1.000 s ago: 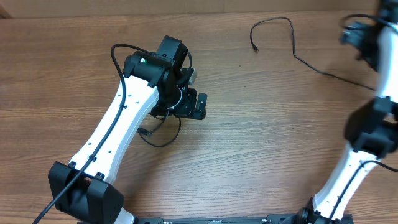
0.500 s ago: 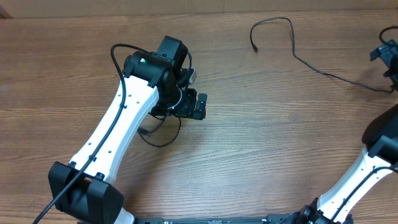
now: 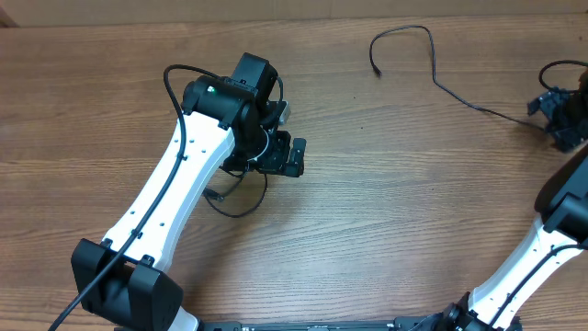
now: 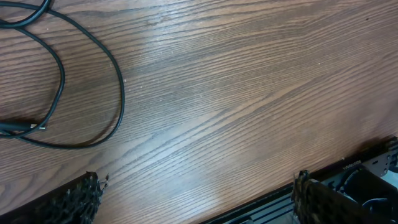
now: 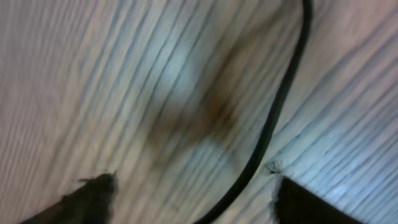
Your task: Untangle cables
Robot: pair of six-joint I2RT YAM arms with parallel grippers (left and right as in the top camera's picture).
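The wooden surface carries two thin black cables that lie well apart. The short cable lies left of centre as a small loose loop, partly hidden in the overhead view under the white left arm. The left pincer hangs just above and to the right of that loop and holds nothing. In the left wrist view its two dark fingers sit at the bottom corners with bare wood between them, so this pincer stands wide. The same loop curves through the upper left of that picture, clear of the fingers, and its small plug end lies flat at the left edge. The long cable starts at a plug near the top of the surface, arcs up and over, then runs down and rightward to the right pincer at the right edge. The right wrist view is blurred, yet the cable shows as a dark line running from the top right down between the two fingers, closer to the finger on the picture's right. That pincer has its jaws apart with wood showing on both sides of the cord, so it is not gripping the cable.
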